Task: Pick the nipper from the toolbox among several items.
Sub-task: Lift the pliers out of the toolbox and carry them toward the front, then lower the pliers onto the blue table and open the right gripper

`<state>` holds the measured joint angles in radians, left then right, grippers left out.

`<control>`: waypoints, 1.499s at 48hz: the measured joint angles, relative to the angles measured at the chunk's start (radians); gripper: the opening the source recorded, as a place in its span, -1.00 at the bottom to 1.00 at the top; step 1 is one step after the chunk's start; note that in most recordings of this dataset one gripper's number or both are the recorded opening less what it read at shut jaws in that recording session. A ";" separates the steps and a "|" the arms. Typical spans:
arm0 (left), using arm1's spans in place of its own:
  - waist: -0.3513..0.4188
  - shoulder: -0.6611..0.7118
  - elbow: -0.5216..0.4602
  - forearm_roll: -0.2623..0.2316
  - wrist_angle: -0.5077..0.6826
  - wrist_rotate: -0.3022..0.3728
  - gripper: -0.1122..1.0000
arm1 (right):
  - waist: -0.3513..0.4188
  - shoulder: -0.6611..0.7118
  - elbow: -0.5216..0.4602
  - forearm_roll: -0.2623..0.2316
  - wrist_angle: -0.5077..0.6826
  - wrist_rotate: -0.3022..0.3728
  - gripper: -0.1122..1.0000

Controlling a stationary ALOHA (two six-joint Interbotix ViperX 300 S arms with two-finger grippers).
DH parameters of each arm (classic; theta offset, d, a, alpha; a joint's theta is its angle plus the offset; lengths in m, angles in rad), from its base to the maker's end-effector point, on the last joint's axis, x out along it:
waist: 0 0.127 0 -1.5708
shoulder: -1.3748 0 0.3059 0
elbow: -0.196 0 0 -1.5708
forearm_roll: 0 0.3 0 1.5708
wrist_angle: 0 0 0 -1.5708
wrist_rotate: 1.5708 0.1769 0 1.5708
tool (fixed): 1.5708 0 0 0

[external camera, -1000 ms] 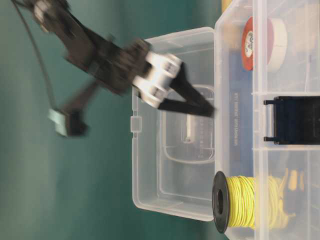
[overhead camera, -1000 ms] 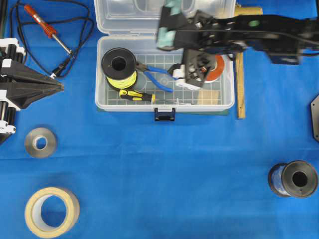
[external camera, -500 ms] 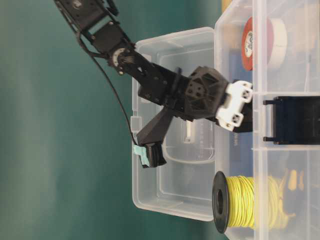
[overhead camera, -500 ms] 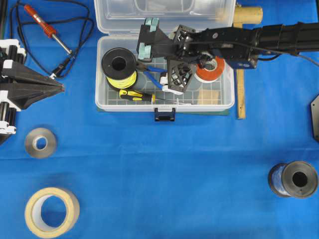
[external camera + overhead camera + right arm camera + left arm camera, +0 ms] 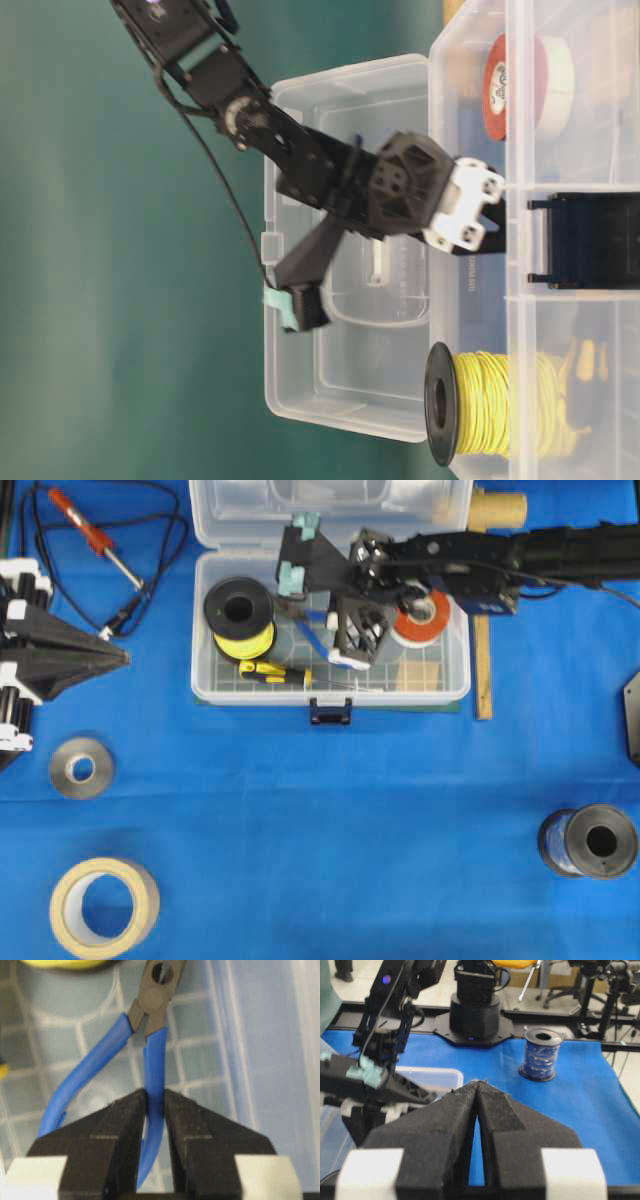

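Note:
The nipper (image 5: 152,1000) lies on the grid floor of the clear toolbox (image 5: 432,692), dark jaws pointing away and its two blue handles spread towards me. My right gripper (image 5: 155,1094) reaches down into the box and is shut on the right-hand blue handle (image 5: 155,1055); the left-hand handle is free. From overhead, the right gripper (image 5: 332,648) sits over the box's middle, hiding most of the nipper (image 5: 312,633). At the table's left edge my left gripper (image 5: 120,657) is shut and holds nothing.
Inside the box are a yellow wire spool (image 5: 240,610), a yellow-and-black screwdriver (image 5: 265,670) and an orange tape roll (image 5: 425,615). Outside it lie a soldering iron (image 5: 90,530), two tape rolls (image 5: 80,767) (image 5: 103,905), a dark spool (image 5: 590,840) and a wooden strip (image 5: 484,660).
The right arm swung left and down into the toolbox. Its gripper, open a moment ago, has closed onto one blue handle of the nipper. The left arm stayed still.

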<state>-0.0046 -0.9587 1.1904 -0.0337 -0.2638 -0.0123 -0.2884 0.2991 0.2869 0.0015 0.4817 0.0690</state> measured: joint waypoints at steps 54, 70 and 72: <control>0.006 0.002 0.006 -0.002 0.006 0.002 -0.80 | 0.491 -0.176 0.218 0.002 -0.296 0.295 -0.57; 0.006 0.002 0.008 -0.002 0.008 0.002 -0.80 | 0.495 -0.060 0.218 0.002 -0.304 0.359 -0.57; 0.005 0.002 0.009 -0.002 0.008 0.002 -0.80 | 0.495 -0.051 0.218 0.002 -0.302 0.359 -0.57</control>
<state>0.0000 -0.9572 1.1996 -0.0353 -0.2562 -0.0107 0.2071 0.2485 0.5047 0.0031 0.1795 0.4280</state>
